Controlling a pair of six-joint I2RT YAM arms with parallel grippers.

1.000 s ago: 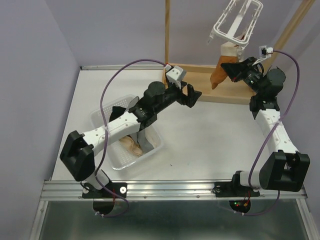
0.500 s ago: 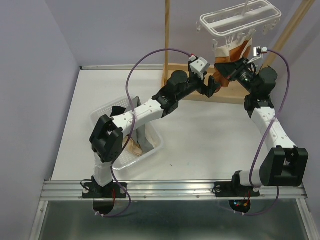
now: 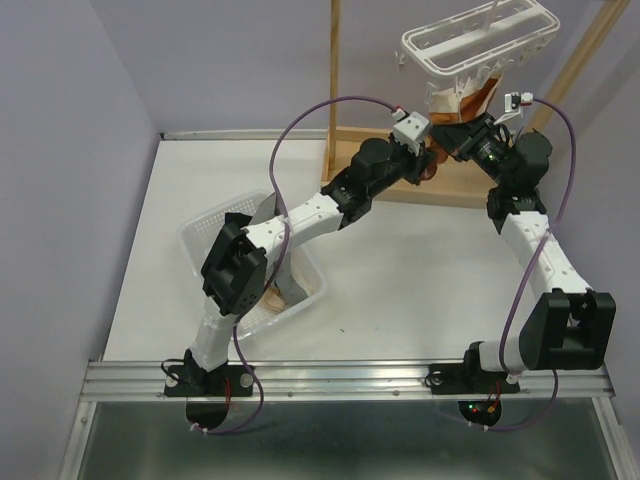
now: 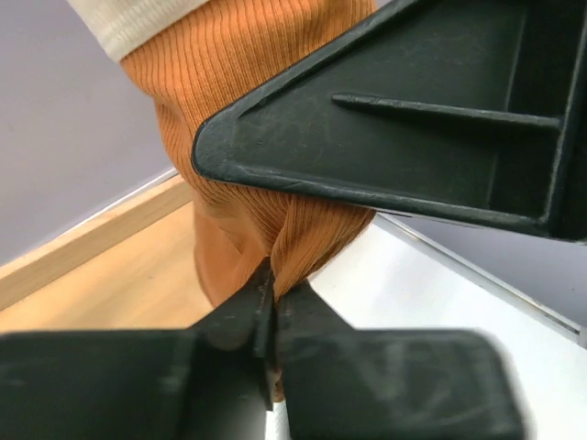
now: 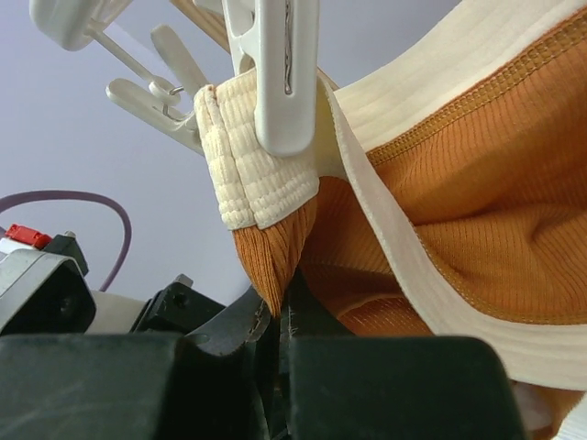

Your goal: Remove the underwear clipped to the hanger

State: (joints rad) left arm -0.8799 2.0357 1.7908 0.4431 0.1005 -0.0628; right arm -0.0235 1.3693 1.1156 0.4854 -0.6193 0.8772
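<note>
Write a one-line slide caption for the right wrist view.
Right gripper shut on the rust-orange underwear, whose cream waistband hangs from a white hanger clip.

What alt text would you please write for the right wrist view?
The right tool, shut, pinches a fold of rust-orange ribbed underwear just below its cream waistband. A white clip peg clamps that waistband from above.

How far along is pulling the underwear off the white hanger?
Done: beige cloth and grey cloth already lie in the clear plastic basket. In hand: the left gripper and right gripper are both shut on the rust-orange ribbed underwear, which a white clip peg pins by its cream waistband to the white plastic drying hanger. Left: pull that piece free; I see nothing else hanging.
</note>
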